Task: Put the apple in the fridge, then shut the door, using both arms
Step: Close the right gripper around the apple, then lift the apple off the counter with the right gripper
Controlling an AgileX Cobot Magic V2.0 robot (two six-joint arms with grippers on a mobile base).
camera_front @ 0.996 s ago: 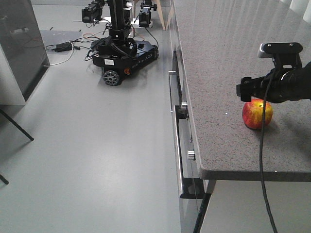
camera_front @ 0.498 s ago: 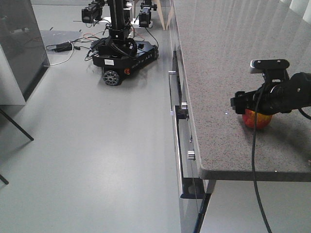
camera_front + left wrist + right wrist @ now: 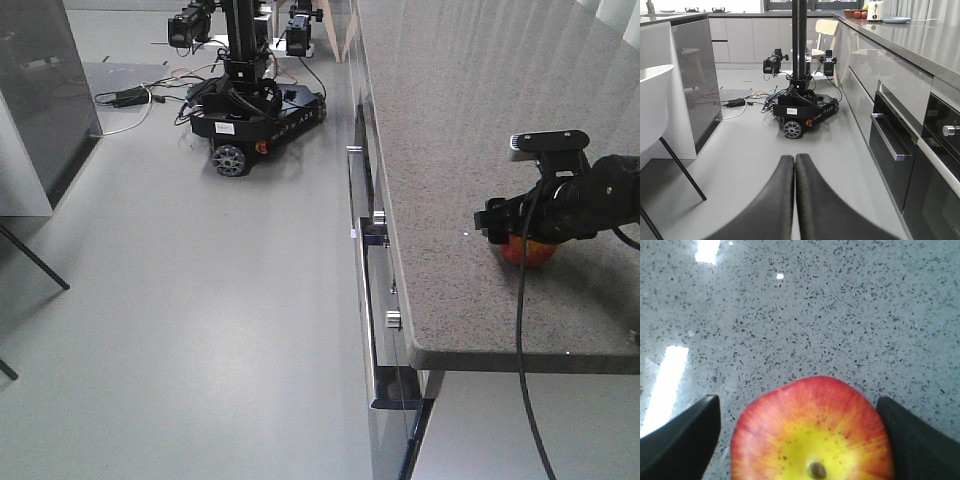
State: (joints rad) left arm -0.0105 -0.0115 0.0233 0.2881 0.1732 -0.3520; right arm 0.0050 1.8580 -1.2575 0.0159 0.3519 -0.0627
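The apple point(image 3: 810, 432), red around a yellow stem dimple, sits on the speckled grey counter point(image 3: 450, 120) near its front edge. In the front view only its lower part point(image 3: 527, 253) shows under the black arm. My right gripper point(image 3: 796, 401) is open and straddles the apple, one finger point(image 3: 685, 440) on each side; a sliver of counter shows by the left finger. In the front view that gripper point(image 3: 508, 228) is low over the fruit. My left gripper point(image 3: 794, 159) is shut on nothing, pointing out over the floor. The fridge and its door are out of view.
A black wheeled-base robot point(image 3: 245, 110) with cables stands on the grey floor beyond. Oven and drawer fronts with handles point(image 3: 356, 200) run below the counter edge point(image 3: 520, 355). At the left are a dark grey cabinet point(image 3: 40, 90) and a white chair point(image 3: 655, 110).
My right gripper has dropped, from just above the apple to straddling it, so most of the apple is now covered. The apple has not moved.
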